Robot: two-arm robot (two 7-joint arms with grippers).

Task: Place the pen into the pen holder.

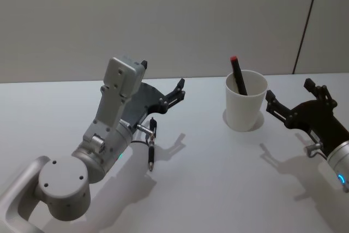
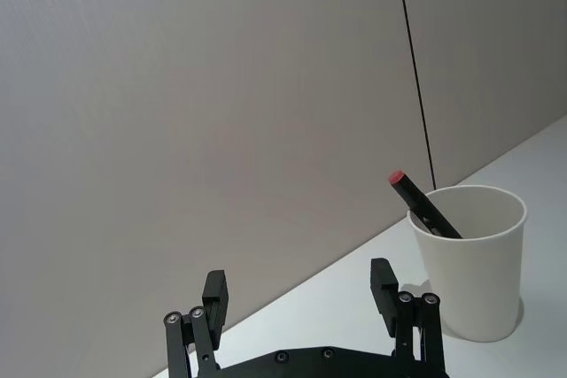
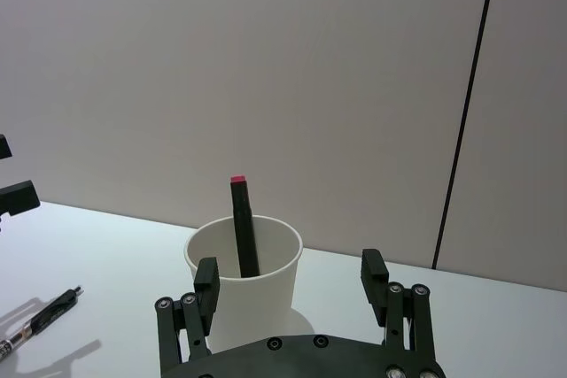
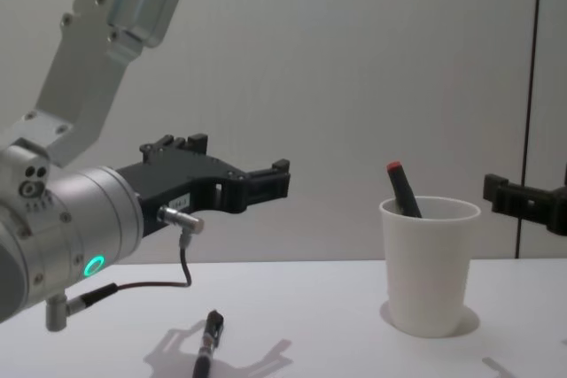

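the pick-up is judged not yet begun: the black pen [image 1: 152,145] is seen lying left of the bench's [image 1: 218,184] middle, below the raised left gripper [image 2: 299,285], wide open and empty, which must be lowered onto the barrel, while the right gripper [image 3: 290,267], likewise open and empty, is parked beside the paper cup [image 1: 246,102], in which a red-tipped pen [image 1: 238,75] is leant.

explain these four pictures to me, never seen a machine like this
This is a robot with two arms, each ending in a black two-fingered gripper. One picture looks down from its head, one looks across from its chest, two come from its wrists. On the white table stands a white paper cup with a red-tipped pen leaning inside; a black pen lies flat near the left arm. The left gripper and right gripper are both open, holding nothing.
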